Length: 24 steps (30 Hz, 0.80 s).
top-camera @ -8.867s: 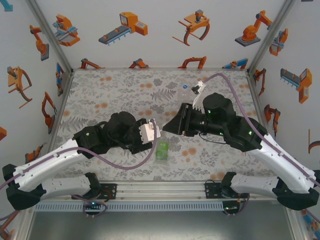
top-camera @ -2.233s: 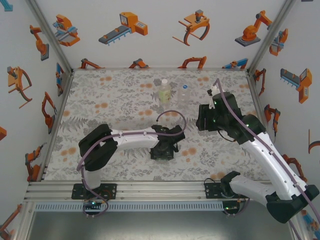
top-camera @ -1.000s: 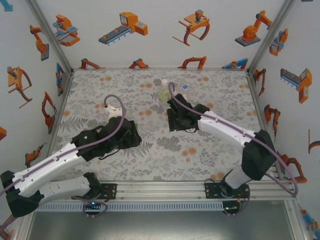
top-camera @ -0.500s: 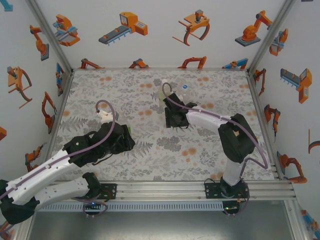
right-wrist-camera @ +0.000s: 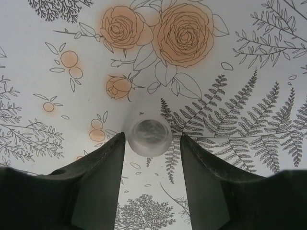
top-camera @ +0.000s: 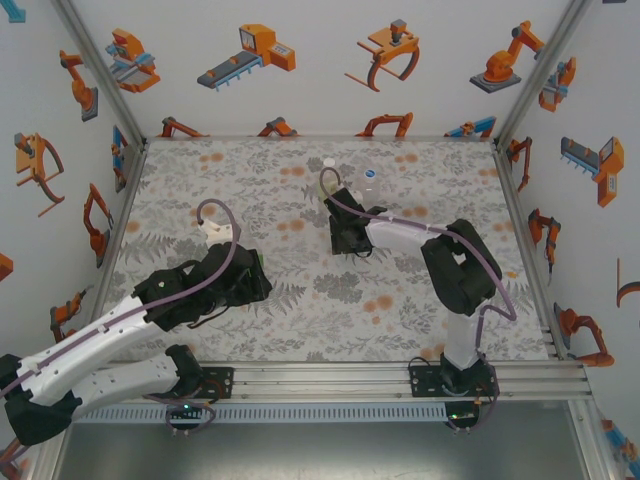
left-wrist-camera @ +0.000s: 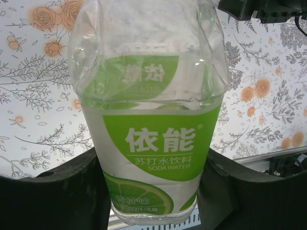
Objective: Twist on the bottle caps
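Cap (right-wrist-camera: 149, 133), small, round and whitish, lies flat on the counter (right-wrist-camera: 249, 57) squarely between the jaws of the right gripper (right-wrist-camera: 152, 140). The jaws stand apart: one finger is at the cap's rim and a sliver of counter shows at the other. Judged a straddle set for a pinch across the diameter, not yet a grip. Bottle with bright green label (left-wrist-camera: 151, 124) sits clamped between the jaws of the left gripper (left-wrist-camera: 153, 182), gripped low on the label band. Its creased shoulder points away from the jaws and its neck is out of frame. Probable reason: body held firm, neck left free to take the cap. Beyond the right jaws stand a blue-capped bottle (top-camera: 368, 182) and a second bottle (top-camera: 328, 165), its cap looking white.
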Tool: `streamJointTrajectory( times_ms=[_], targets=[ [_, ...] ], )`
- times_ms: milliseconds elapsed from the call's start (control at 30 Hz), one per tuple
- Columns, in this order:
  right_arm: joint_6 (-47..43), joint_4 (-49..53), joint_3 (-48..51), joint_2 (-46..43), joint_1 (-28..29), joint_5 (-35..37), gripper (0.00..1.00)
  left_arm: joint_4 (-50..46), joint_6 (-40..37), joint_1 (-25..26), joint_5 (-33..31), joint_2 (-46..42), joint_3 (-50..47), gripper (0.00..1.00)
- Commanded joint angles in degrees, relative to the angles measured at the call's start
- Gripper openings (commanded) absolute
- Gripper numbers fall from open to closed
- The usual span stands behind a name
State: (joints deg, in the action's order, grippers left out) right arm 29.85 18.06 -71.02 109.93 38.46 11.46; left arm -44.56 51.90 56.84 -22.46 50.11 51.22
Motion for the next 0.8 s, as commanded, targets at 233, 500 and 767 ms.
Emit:
streamJointTrajectory(
  times_ms=[233,500,767],
  targets=[
    [-1.66,-1.63,-0.18,2.63,-0.66,-0.92,0.43,0.33,0.4,-0.59,0.38,0.4,0.68,0.13],
    [-2.48,0.32,1.4,-0.31,-0.62,-2.16,0.34,1.01,0.52,-0.59,0.91,0.86,0.22,0.13],
    [2.24,6.26,8.03,-10.62,3.19,-4.03,0.33,2.73,-0.35,-0.68,1.04,1.91,0.12,0.13]
  ],
)
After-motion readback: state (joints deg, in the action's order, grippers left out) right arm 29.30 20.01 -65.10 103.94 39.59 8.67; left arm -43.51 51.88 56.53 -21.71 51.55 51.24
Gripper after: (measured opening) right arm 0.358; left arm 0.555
